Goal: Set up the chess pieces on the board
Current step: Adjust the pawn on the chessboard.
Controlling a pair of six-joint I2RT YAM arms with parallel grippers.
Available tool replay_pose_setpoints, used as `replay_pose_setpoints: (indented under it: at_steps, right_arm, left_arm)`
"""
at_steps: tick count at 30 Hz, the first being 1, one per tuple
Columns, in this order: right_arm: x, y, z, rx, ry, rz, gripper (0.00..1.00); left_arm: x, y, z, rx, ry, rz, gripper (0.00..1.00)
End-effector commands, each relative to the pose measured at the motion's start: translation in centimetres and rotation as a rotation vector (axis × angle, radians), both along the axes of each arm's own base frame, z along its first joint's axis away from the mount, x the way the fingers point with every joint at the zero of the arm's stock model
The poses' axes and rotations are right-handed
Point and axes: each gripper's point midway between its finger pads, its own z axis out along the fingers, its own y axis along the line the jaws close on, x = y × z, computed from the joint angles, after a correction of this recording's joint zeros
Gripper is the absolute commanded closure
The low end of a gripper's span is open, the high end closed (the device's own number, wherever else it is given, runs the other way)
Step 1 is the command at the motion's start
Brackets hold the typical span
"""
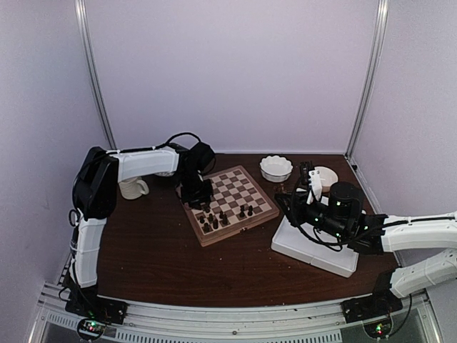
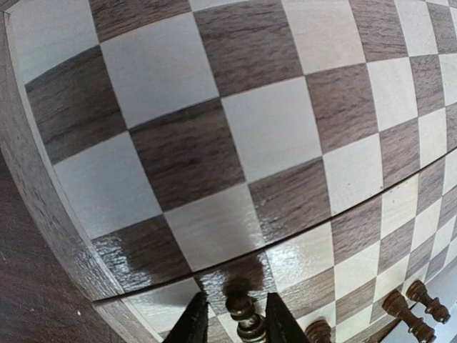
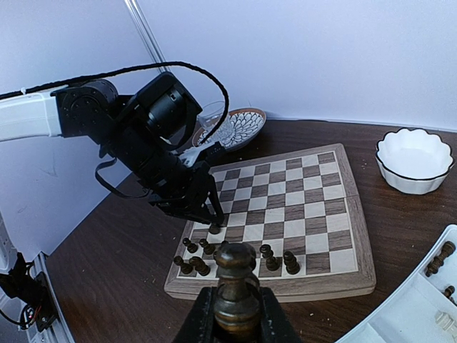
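The board (image 1: 243, 187) is lying on the dark table (image 1: 157, 257) between the two arms, turned at an angle to the table edge. Dark chess pieces (image 3: 271, 257) are standing in a loose group along its near rows; the remaining squares are showing bare.

The left gripper (image 2: 238, 325) is reaching down over the board's left edge. Its fingers are standing on either side of a standing dark piece (image 2: 241, 309) with a narrow gap on each side, so the jaws are apart and not gripping.

The right gripper (image 3: 235, 300) is hovering above the white tray (image 1: 314, 246), just right of the board. Its jaws are clamping a held dark piece (image 3: 235, 275) upright. This piece is blocking part of the board's near edge in the right wrist view.

More dark figures (image 3: 437, 259) are lying in the tray compartments. A white fluted bowl (image 1: 275, 168) is sitting behind the board, with a round dish (image 1: 327, 176) to its right. A white mug (image 1: 133, 188) is standing under the left arm. A patterned plate (image 3: 239, 125) is sitting beyond the board's far left corner, partly hidden by the left arm.
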Motion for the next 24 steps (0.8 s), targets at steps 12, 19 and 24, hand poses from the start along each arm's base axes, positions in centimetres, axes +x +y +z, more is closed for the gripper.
replay_pose_setpoints:
  at_steps: [12, 19, 24]
  right_arm:
    - [0.1, -0.5, 1.1, 0.029, -0.023, -0.019, 0.95]
    - [0.1, -0.5, 1.1, 0.030, -0.024, -0.020, 0.95]
    - [0.1, -0.5, 1.1, 0.028, -0.023, -0.019, 0.95]
  left_arm:
    - [-0.4, 1.7, -2.0, 0.207, 0.009, -0.007, 0.82]
    - [-0.1, 2.3, -1.6, 0.241, -0.011, -0.004, 0.83]
    - [0.3, 2.8, -0.9, 0.267, -0.040, -0.004, 0.88]
